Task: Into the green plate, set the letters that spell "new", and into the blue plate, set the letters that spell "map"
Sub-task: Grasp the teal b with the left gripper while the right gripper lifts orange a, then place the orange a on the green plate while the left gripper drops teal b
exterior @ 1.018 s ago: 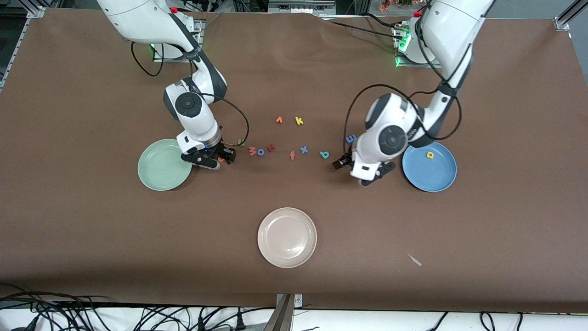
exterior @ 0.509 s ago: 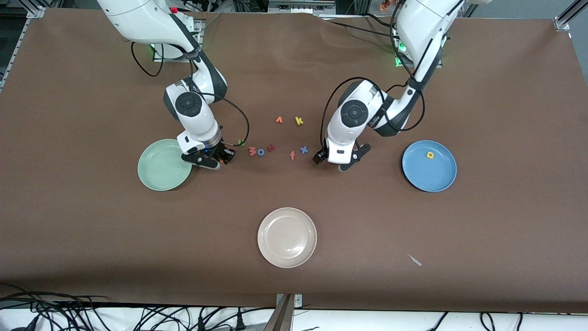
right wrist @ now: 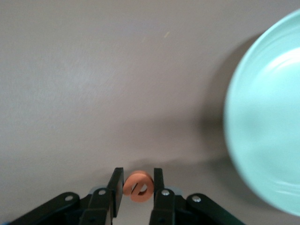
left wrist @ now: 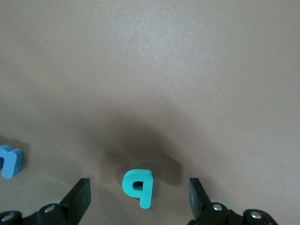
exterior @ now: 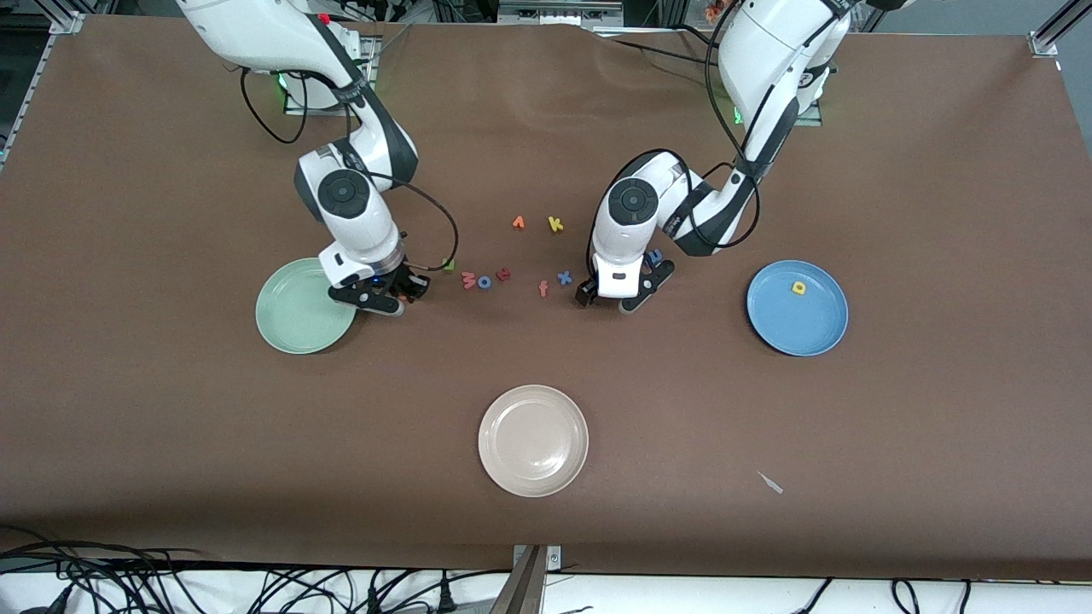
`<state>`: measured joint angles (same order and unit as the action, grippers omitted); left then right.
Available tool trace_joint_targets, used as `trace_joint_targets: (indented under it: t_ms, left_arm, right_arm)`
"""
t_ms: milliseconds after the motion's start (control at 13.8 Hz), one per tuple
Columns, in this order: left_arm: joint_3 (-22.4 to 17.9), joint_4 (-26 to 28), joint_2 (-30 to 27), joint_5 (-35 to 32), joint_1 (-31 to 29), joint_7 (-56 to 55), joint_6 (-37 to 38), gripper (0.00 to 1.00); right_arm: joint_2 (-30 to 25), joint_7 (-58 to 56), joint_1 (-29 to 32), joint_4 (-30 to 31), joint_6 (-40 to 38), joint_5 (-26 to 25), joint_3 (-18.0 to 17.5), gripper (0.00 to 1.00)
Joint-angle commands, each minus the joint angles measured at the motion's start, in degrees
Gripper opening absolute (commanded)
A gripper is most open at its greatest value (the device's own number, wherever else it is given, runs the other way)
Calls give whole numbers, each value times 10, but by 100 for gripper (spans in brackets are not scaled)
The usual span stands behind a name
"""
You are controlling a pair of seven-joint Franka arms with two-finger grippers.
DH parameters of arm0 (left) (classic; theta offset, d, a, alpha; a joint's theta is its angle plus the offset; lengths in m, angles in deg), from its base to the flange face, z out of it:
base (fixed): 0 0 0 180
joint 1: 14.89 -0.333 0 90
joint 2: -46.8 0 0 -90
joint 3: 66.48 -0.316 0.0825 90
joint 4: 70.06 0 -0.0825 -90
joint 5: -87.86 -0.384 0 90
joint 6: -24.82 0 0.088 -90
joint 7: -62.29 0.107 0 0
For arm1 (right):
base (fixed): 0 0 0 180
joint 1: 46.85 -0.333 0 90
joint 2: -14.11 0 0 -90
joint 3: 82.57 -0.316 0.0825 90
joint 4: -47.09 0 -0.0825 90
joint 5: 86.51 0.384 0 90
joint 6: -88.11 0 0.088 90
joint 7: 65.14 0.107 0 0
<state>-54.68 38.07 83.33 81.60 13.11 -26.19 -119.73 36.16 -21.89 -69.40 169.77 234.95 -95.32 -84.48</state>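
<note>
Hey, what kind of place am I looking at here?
Likely a robotics lab bench: two white robot arms bolted at the edge of a brown-covered table, loose cables along its front, and foam letters plus plates laid out as test props.

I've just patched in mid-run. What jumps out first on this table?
Both arms are down among the scattered letters between the plates. The right gripper has its jaws shut on the orange e beside the green plate. The left gripper, jaws open, straddles the teal letter lying on the table; a yellow letter sits in the blue plate.
</note>
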Motion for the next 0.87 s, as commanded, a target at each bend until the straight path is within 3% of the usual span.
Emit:
trace_joint_targets:
  t_ms: [0, 145, 364, 509, 582, 800]
  left_arm:
    - [-5, -8, 6, -19, 6, -17, -3, 74]
    - [-5, -8, 13, -19, 6, -16, -3, 61]
    - [-5, -8, 14, -19, 6, -9, -1, 29]
    - [-5, -8, 15, -20, 6, -7, 1, 12]
    - [-5, -8, 15, -20, 6, -6, 3, 4]
    - [-8, -19, 7, -20, -9, 70, 83, 0]
  right_arm:
    - [-57, -131, 48, 3, -66, 48, -3, 0]
    - [-75, -205, 81, 8, -89, 59, -2, 0]
    - [-88, -322, 145, 37, -87, 59, -2, 6]
    - [-88, -333, 155, 40, -85, 59, -2, 22]
    - [-88, -331, 155, 40, -86, 60, -2, 40]
    - [-91, -293, 155, 40, -89, 61, -8, 53]
